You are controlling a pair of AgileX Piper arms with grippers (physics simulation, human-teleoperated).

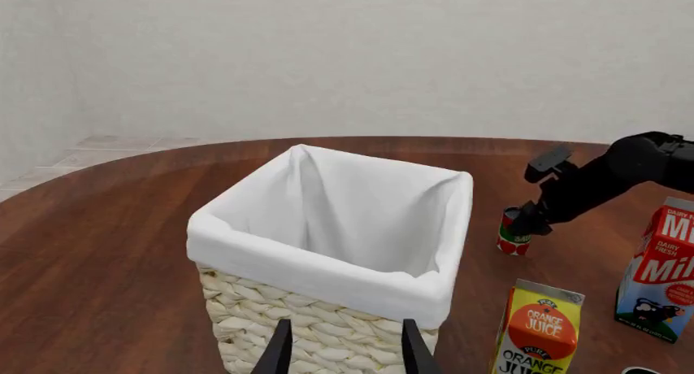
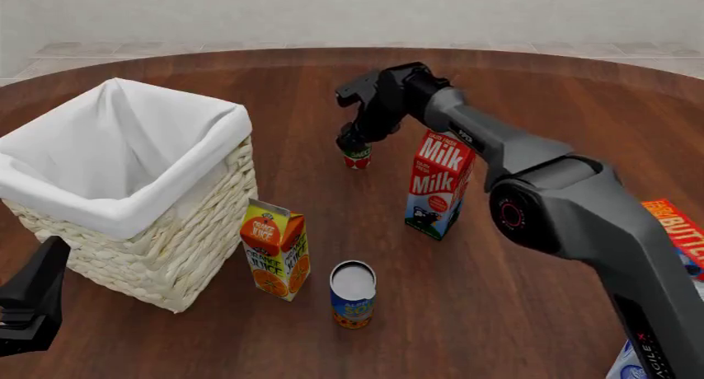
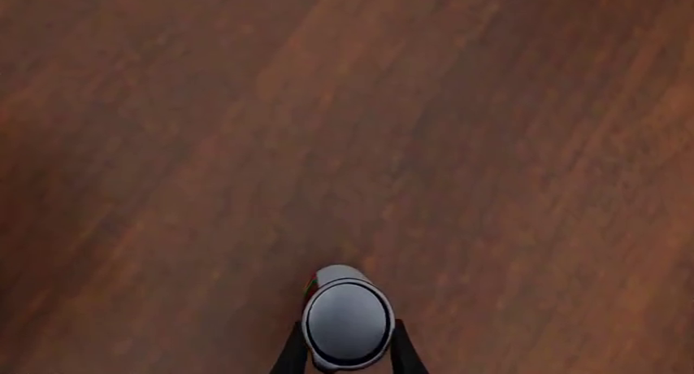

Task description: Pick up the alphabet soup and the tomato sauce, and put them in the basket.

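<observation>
The tomato sauce (image 2: 357, 157), a small red and green can, stands on the table behind the orange juice; in the right wrist view its round top (image 3: 347, 319) sits between the two fingers. My right gripper (image 2: 354, 142) comes down over it and is shut on its sides, which the left wrist view (image 1: 529, 221) also shows. The alphabet soup (image 2: 352, 294), a blue and yellow can with a pale top, stands alone near the front. At the left is the basket (image 2: 209, 199), lined with white cloth. My left gripper (image 1: 344, 354) is open, just in front of the basket's near wall (image 1: 325, 325).
An orange juice carton (image 2: 275, 247) stands between the basket and the alphabet soup. A milk carton (image 2: 438, 184) stands upright just right of the tomato sauce, under the right arm. A butter box (image 2: 677, 231) lies at the right edge.
</observation>
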